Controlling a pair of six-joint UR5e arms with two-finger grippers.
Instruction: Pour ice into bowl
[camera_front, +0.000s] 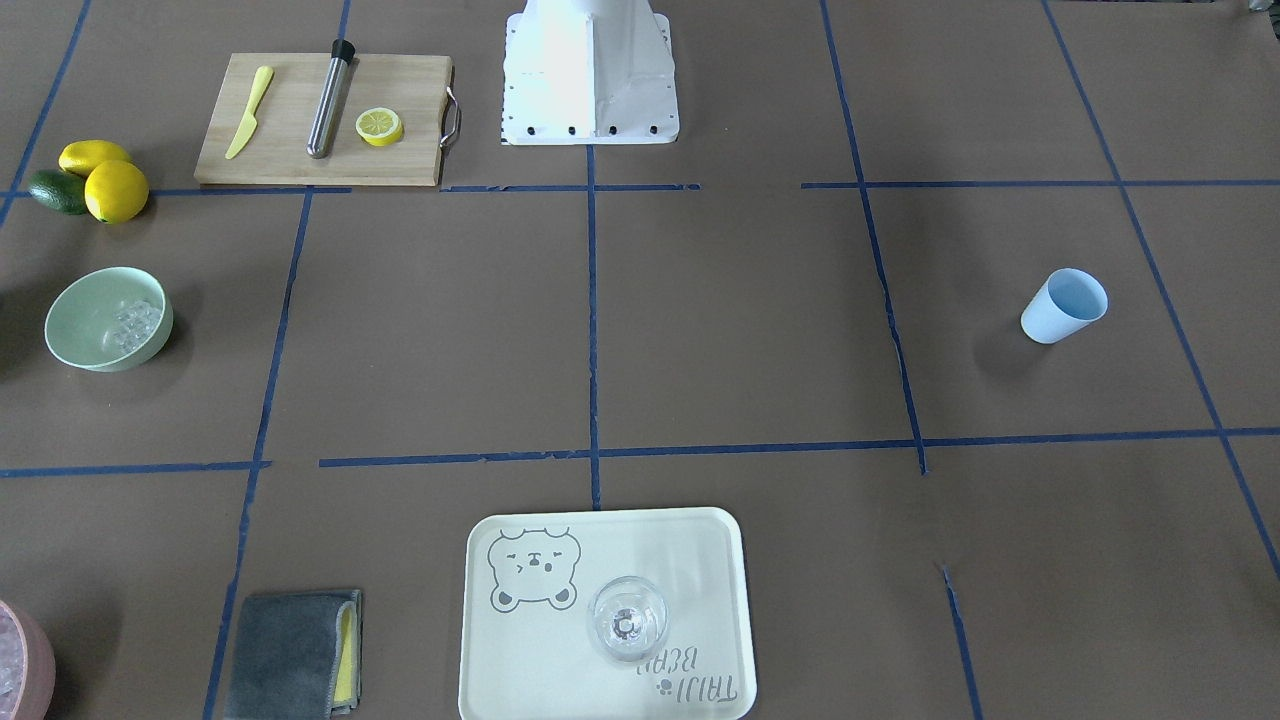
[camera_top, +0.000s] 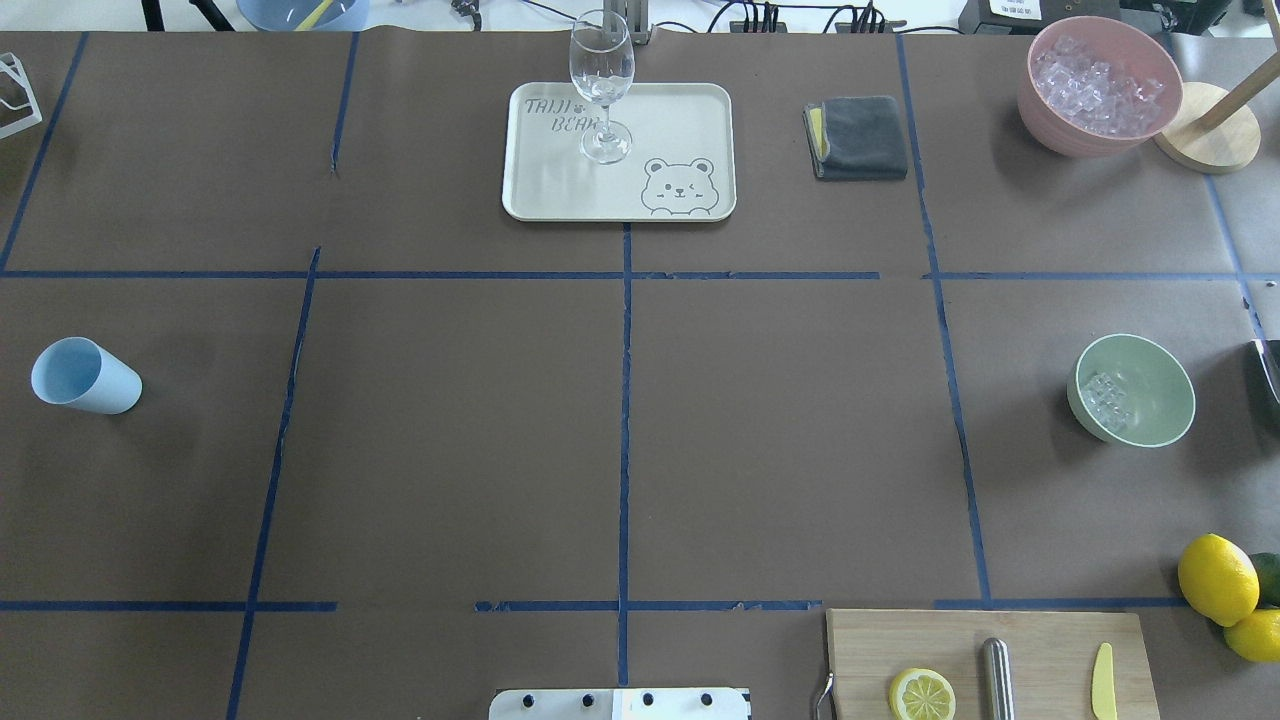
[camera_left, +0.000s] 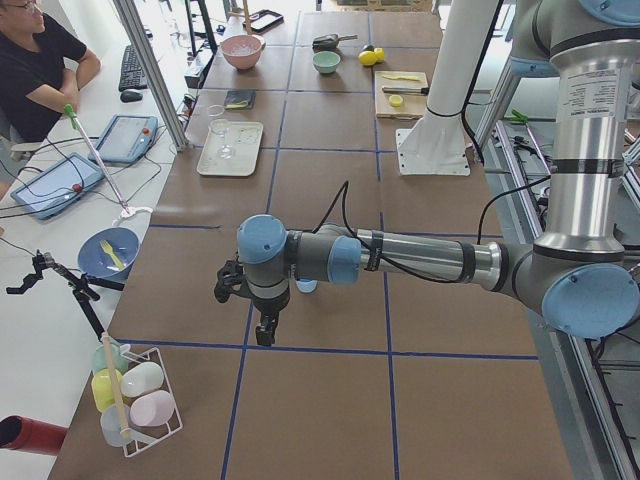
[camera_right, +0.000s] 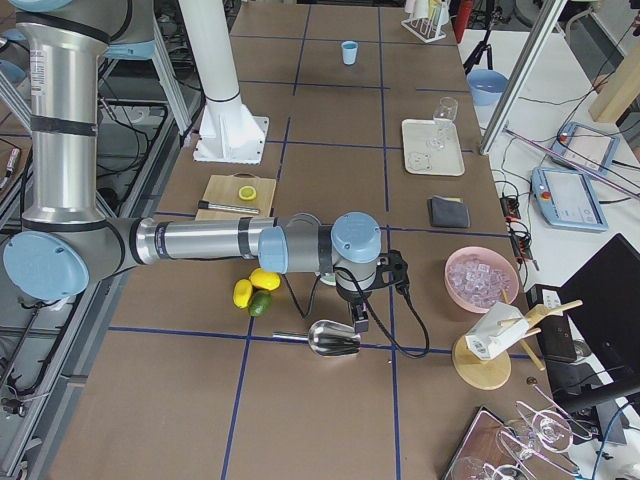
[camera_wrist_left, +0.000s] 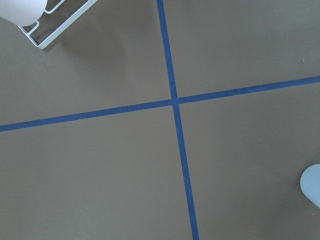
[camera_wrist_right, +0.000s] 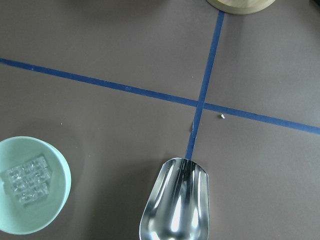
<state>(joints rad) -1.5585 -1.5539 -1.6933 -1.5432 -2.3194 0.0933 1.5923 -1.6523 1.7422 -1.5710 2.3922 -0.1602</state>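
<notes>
Sitting in the bowl (camera_wrist_right: 30, 186), the ice (camera_wrist_right: 27, 178) is lying beside the empty scoop (camera_wrist_right: 175, 202), off to one side of its long axis. Your right tool (camera_right: 358, 324) is hanging nearer to it, and your left tool (camera_left: 264, 328) is hovering well apart. You cannot tell whether either is spread.

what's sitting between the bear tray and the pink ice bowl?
A folded grey cloth, apart from both the tray and the pink bowl. Clearest in the overhead view.

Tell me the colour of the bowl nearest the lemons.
Pale mint green; the bowl shows best in the overhead exterior view.
</notes>
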